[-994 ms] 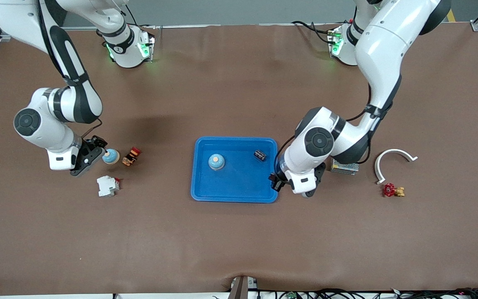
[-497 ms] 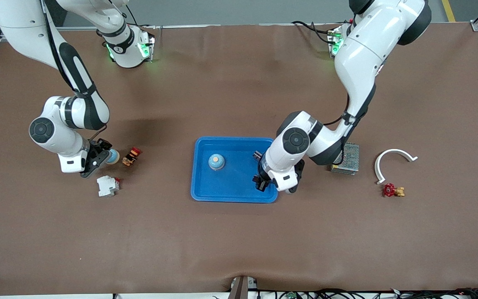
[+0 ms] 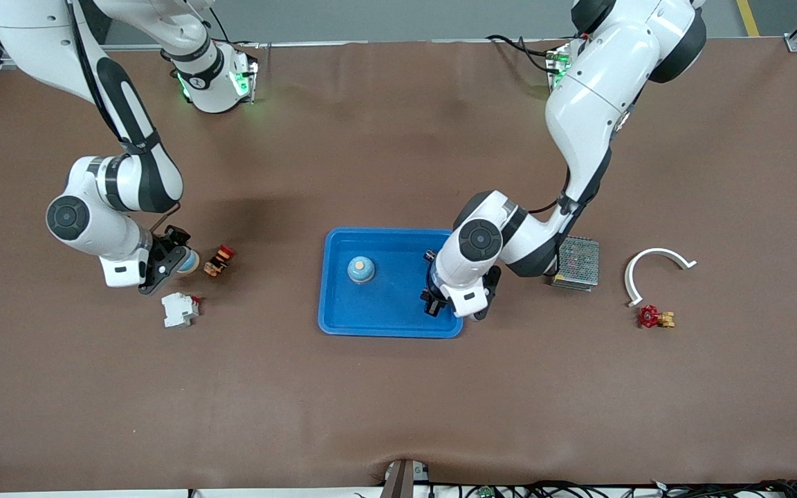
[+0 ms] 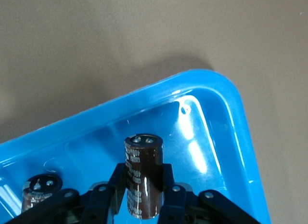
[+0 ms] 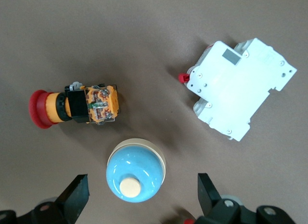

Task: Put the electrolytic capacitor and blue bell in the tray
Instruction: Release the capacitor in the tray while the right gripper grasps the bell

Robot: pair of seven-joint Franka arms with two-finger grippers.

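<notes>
The blue tray [image 3: 343, 317] lies mid-table, and a blue bell [image 3: 360, 269] stands in it. My left gripper [image 3: 432, 301] hangs over the tray's end toward the left arm, shut on a dark brown electrolytic capacitor [image 4: 143, 156]; the tray rim [image 4: 231, 91] shows below it. A second capacitor [image 4: 41, 189] lies in the tray beside it. Another blue bell [image 3: 188, 261] stands on the table toward the right arm's end. My right gripper [image 5: 142, 195] is open above this bell [image 5: 136, 170], not touching it.
A red push button [image 3: 219, 259] lies beside the outer bell, and a white circuit breaker [image 3: 179, 309] is nearer the camera. Toward the left arm's end are a metal mesh box [image 3: 577, 263], a white curved clamp [image 3: 656, 257] and a red valve [image 3: 653, 317].
The left gripper has moved from beside the tray's rim to over the tray with the capacitor. The right gripper has closed in on the outer bell, now above it.
</notes>
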